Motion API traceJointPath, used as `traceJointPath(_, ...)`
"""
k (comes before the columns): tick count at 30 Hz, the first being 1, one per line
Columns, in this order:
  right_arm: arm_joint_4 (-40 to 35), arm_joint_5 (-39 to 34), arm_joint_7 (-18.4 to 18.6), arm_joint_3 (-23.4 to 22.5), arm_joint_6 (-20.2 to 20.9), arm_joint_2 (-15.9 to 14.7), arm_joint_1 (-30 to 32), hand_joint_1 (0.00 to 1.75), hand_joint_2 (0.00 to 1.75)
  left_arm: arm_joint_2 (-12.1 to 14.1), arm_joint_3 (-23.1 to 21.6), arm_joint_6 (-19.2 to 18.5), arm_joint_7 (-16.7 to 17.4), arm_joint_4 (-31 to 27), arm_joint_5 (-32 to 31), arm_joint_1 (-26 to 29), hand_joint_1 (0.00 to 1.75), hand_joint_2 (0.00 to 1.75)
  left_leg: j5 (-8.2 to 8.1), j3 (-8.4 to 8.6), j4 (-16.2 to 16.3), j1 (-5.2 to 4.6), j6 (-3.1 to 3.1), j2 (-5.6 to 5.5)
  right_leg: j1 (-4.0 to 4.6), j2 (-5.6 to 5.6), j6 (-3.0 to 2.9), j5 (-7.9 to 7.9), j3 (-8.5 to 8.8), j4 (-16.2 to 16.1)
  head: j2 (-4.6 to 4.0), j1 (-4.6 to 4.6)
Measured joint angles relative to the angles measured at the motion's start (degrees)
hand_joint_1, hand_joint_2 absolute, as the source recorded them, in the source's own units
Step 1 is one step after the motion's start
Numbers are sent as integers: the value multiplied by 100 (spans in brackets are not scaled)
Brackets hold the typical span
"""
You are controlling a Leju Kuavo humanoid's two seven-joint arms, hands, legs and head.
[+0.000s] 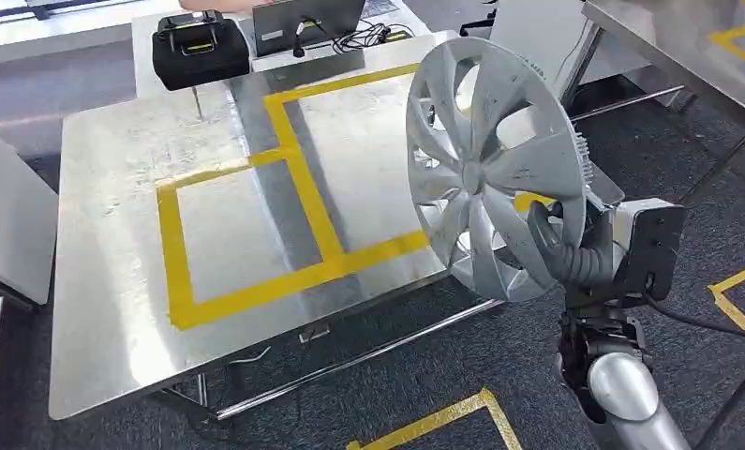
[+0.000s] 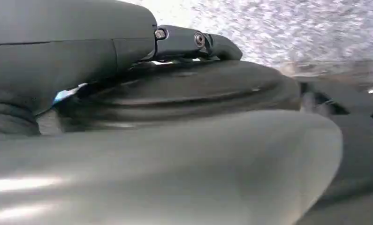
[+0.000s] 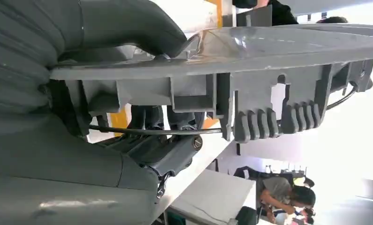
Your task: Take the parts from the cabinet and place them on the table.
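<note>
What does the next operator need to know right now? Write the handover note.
Right hand: grips the silver wheel cover by its lower rim, holding it nearly upright over the right edge of the steel table.
Left hand: close to a speckled surface in its wrist view; open or shut cannot be told.
Done: the cover is out of the cabinet and at the table.
Left: lay it on the table, perhaps inside the yellow tape boxes, then let go. A black case sits at the far end.
</note>
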Motion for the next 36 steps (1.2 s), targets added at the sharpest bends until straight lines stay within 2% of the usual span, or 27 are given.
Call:
traceJointPath(1, -2, 2, -4, 0, 0, 0, -9, 175, 175, -4, 2, -6, 4, 0, 0, 4, 0, 0, -142, 97, -37, -38, -13, 2, 41, 12, 57, -41, -24, 32, 0, -57)
traceJointPath(2, 0, 0, -2, -2, 0, 0, -17, 175, 175, -4, 2, -4, 7, 4, 0, 2, 0, 0, -179, 152, -100, -39, 78, -12, 38, 16, 91, -41, -52, 62, 0, -57)
traceJointPath(3, 0, 2, 0, -4, -4, 0, -20, 175, 175, -7, 2, -2, 2, 4, 0, 10, 0, 0, -178, 137, -106, -44, 104, -22, 30, 11, 107, -35, -48, 46, 0, -4)
traceJointPath(5, 7, 0, 0, 0, -4, 4, -9, 175, 175, -7, 2, -4, 4, 2, 0, 8, 0, 0, -198, 134, -104, -46, 181, -59, 21, -7, 160, -56, -17, 17, 0, -2)
traceJointPath(6, 4, 0, 0, -2, -7, 2, -10, 175, 175, -15, 2, -2, 0, 2, 0, 13, 0, 0, -206, 191, -121, -11, 231, -66, 29, -28, 193, -148, -19, 196, 0, 4)
traceJointPath(8, 17, 2, 0, 0, -11, 2, -26, 175, 175, -13, 4, 4, 6, 4, 0, 6, 0, 0, -263, 279, -130, -15, 296, -77, 33, -12, 214, -385, -360, 904, 0, 123)
traceJointPath(10, 17, 0, 0, -2, -22, 2, -34, 175, 175, -13, 4, 4, 4, 4, 0, 9, 0, 0, -300, 299, -129, -44, 333, -90, 40, -8, 205, -651, -848, 1705, 0, 166)
traceJointPath(11, 22, 0, 0, 0, -26, 2, -22, 175, 175, -13, 4, 4, 2, 4, 0, 10, 0, 0, -321, 317, -129, -59, 339, -104, 43, -8, 186, -627, -992, 1853, 0, 179)
traceJointPath(12, 31, -2, 7, -2, -28, 2, -6, 175, 175, -13, 4, 4, 4, 4, 2, 12, 0, 0, -341, 349, -129, -73, 343, -119, 55, -6, 154, -485, -1016, 1757, 0, 197)
traceJointPath(13, 50, -4, 11, 0, -35, 2, 3, 175, 175, -15, 4, 9, 11, 4, 15, 11, 0, 0, -367, 388, -129, -90, 346, -135, 77, -2, 105, -226, -937, 1436, 0, 227)
traceJointPath(15, 50, -4, 13, -4, -42, -2, -8, 175, 175, -31, 4, 20, 31, 2, 20, 10, 0, 0, -417, 472, -132, -123, 344, -149, 144, 0, -43, 366, -610, 483, 0, 278)
traceJointPath(16, 52, -4, 11, -7, -42, -4, -18, 175, 175, -59, 4, 22, 44, 2, 20, 9, 0, 0, -429, 474, -157, -120, 339, -142, 165, -11, -124, 298, -527, 326, 0, 253)
traceJointPath(17, 46, -11, 11, -4, -46, 0, -28, 175, 175, -55, 4, 33, 50, 2, 20, 1, 0, 0, -429, 447, -147, -130, 319, -146, 200, -11, -143, 328, -414, 194, 0, 236)
traceJointPath(18, 50, -13, 15, -7, -46, -2, -55, 175, 175, -55, 7, 37, 50, 4, 17, 6, 0, 0, -420, 418, -154, -104, 285, -134, 223, -11, -170, 248, -374, 111, 0, 291)
traceJointPath(20, 59, -13, 33, -9, -63, -7, -50, 175, 175, -55, 7, 37, 50, 4, 11, 0, 0, 0, -418, 447, -198, -122, 240, -114, 218, -7, -174, 257, -356, 38, 0, 293)
traceJointPath(21, 65, -13, 39, -16, -68, 0, -51, 175, 175, -42, 7, 37, 52, 9, 4, -5, 0, 0, -473, 401, -193, -137, 218, -105, 116, -26, -144, 291, -243, -114, 0, 282)
traceJointPath(22, 83, -9, 46, -15, -74, 2, -58, 175, 175, -37, 7, 35, 55, 7, -2, -1, 0, 0, -519, 384, -72, -147, 182, -76, 129, -32, -147, 287, -171, -177, 0, 256)
traceJointPath(23, 96, -9, 50, -15, -85, 2, -82, 175, 175, -33, 7, 31, 52, 7, -4, -2, 0, 0, -679, 218, 280, -136, 163, -67, 119, -33, -164, 279, -137, -189, 0, 194)
traceJointPath(25, 120, -9, 50, -15, -87, 2, -109, 175, 175, -29, 7, 28, 37, 7, -11, -6, 0, 0, -957, -305, 1179, -86, 109, -55, 117, -32, -175, 247, -115, -186, 0, 129)
traceJointPath(26, 140, -11, 59, -13, -87, 4, -107, 175, 175, -28, 7, 26, 39, 7, -11, -16, 0, 0, -969, -497, 1448, -70, 82, -53, 116, -32, -168, 225, -99, -183, 0, 120)
traceJointPath(27, 166, -11, 61, -11, -90, 4, -103, 175, 175, -26, 7, 15, 41, 7, -11, -18, 0, 0, -861, -543, 1441, -54, 66, -48, 108, -28, -157, 206, -75, -175, 0, 107)
traceJointPath(28, 188, -11, 66, -11, -92, 4, -104, 175, 175, -20, 7, -4, 46, 7, -7, -15, 0, 0, -634, -460, 1183, -41, 51, -41, 93, -19, -130, 176, -45, -165, 0, 92)
traceJointPath(30, 208, -11, 81, -9, -101, 4, -114, 175, 175, -2, 7, -28, 61, 9, 17, -8, 0, 0, -79, -36, 209, -10, 25, -24, 56, -2, -60, 95, 14, -104, 0, 68)
traceJointPath(32, 230, -22, 87, -11, -103, 7, -160, 175, 175, 4, 7, -42, 72, 9, 22, -7, 0, 0, -168, 243, -173, -27, 42, -28, 86, 18, 44, 5, -41, 19, 0, 2)
traceJointPath(33, 249, -48, 96, -13, -105, 7, -177, 175, 175, 4, 7, -42, 72, 9, 22, -2, 0, 0, -185, 193, -123, -40, 116, -32, 83, 20, 71, 20, -66, -1, 0, 26)
traceJointPath(35, 286, -118, 103, -13, -120, 9, -193, 175, 175, 7, 7, -48, 72, 9, 22, -1, 0, 0, -191, 175, -138, -49, 167, -66, 72, 1, 109, 15, -50, -9, 0, 59)
traceJointPath(36, 295, -142, 103, -18, -125, 7, -201, 175, 175, -2, 7, -52, 72, 4, 22, -4, 0, 0, -185, 213, -172, -7, 215, -69, 66, 0, 150, -30, -55, 9, 0, 57)
